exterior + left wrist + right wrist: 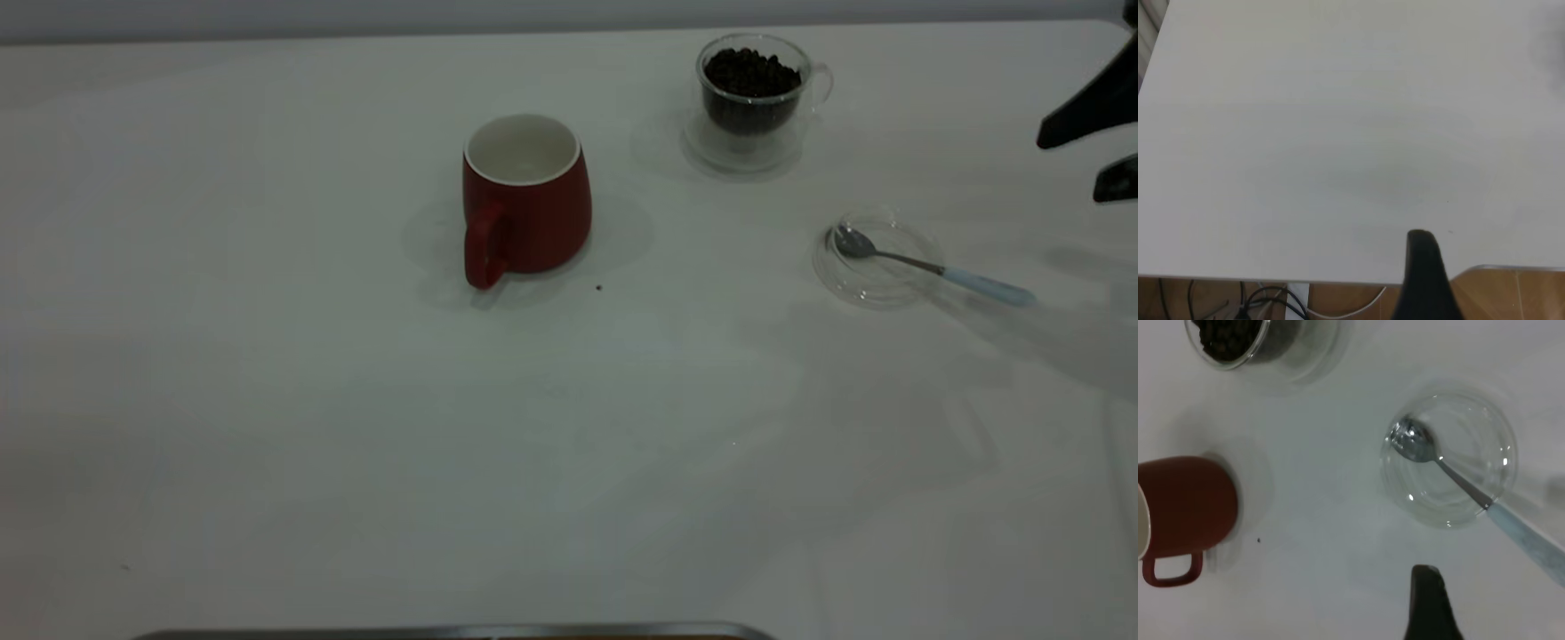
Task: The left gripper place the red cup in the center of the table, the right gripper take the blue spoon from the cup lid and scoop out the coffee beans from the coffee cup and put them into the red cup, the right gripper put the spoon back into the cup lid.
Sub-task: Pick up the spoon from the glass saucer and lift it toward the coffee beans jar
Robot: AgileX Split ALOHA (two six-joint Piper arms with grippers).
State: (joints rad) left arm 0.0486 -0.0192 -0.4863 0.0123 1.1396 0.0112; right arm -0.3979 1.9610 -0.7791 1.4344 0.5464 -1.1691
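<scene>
Spoon pickup is the step in hand: right hand (1098,160), its two tips apart and empty, hangs near the pale-blue-handled metal spoon (933,265) resting in the clear glass lid (876,258); it should next descend onto the handle. Dark red ceramic mug (526,200) already stands mid-surface.

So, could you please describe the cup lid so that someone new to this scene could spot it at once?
On the white table, look toward the right side, in front of the clear coffee cup full of dark beans. The cup lid is the shallow clear glass disc lying flat there. Unlike the coffee cup and the red cup, it holds the blue spoon.
</scene>
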